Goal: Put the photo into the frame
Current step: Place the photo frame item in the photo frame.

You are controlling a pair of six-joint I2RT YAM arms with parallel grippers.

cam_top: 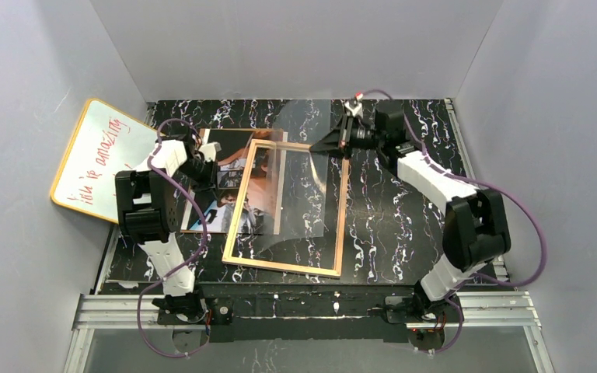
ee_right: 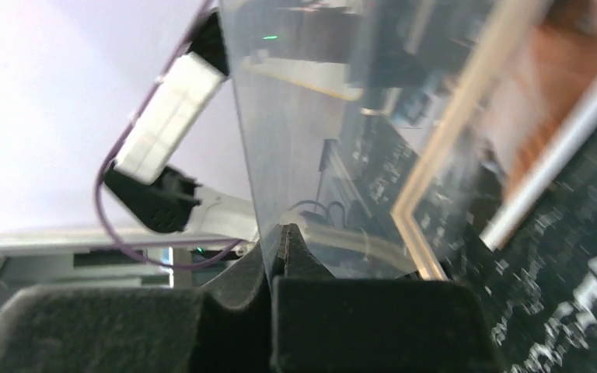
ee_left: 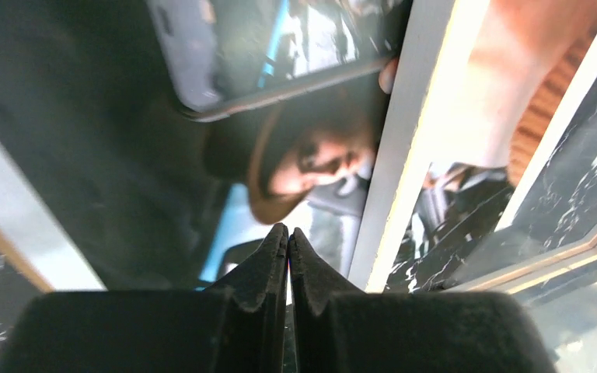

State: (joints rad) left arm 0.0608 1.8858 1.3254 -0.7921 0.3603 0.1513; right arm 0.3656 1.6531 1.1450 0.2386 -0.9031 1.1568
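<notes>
The photo (cam_top: 211,214) lies flat and picture side up directly beneath the left gripper (ee_left: 288,237). It is a dark print of a face under a brimmed hat, with a reddish-orange patch, black areas and grey-blue tones. Its far part, on the side away from that gripper's arm, runs under the near rail of the frame (cam_top: 286,266) and shows through the opening. The left gripper's fingers are pressed together just above the print, and nothing can be seen between them. The frame lies flat with its light tan wood upward, between the two grippers. The right gripper (ee_right: 280,237) is clamped on one edge of a clear sheet (cam_top: 303,186), which rises tilted from its fingertips and hangs over the frame's opening, with reflections across it. Everything rests on a black table (cam_top: 396,225) veined with white like marble. An orange-rimmed whiteboard (cam_top: 101,159) with red handwriting leans behind the left arm against plain grey walls (cam_top: 280,47) that close in the table on three sides.
</notes>
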